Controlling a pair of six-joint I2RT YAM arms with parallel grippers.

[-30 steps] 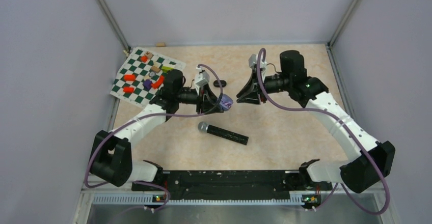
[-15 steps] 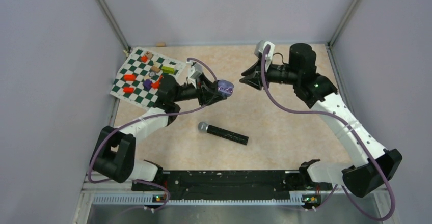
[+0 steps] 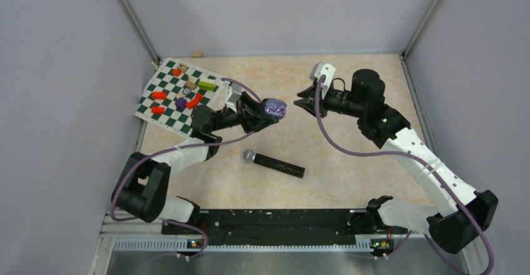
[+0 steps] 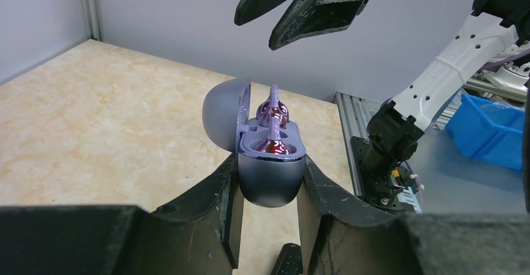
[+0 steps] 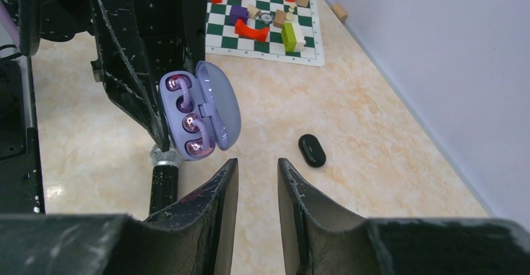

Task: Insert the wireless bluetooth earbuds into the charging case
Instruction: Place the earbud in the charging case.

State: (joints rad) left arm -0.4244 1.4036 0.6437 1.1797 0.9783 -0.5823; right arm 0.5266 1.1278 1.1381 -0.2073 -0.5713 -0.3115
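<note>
**Left arm holds open purple earbud case in the air; right jaws empty beside it**

Seen from overhead, two white-and-black robot arms reach over a beige marbled counter (image 3: 350, 156) walled in pale grey. The left gripper (image 3: 265, 114) is raised above the counter, its jaws pinching the rounded base of a purple charging case (image 4: 272, 184). The case's lid is swung open. Two purple earbuds (image 4: 273, 109) sit in its sockets, stems showing. No black earbuds can be made out.

The right gripper (image 3: 300, 103) points at the case from the right, near it but apart. Its jaws are spread by a narrow gap, with nothing between them.

On the counter below the case lies a black microphone (image 3: 274, 164) with a silver mesh head. A small black oval object (image 5: 312, 150) lies beyond the case; I cannot tell what it is. At the far left corner is a green-and-white checkered mat (image 3: 169, 120) scattered with small coloured blocks (image 3: 159, 94), mostly red.
</note>
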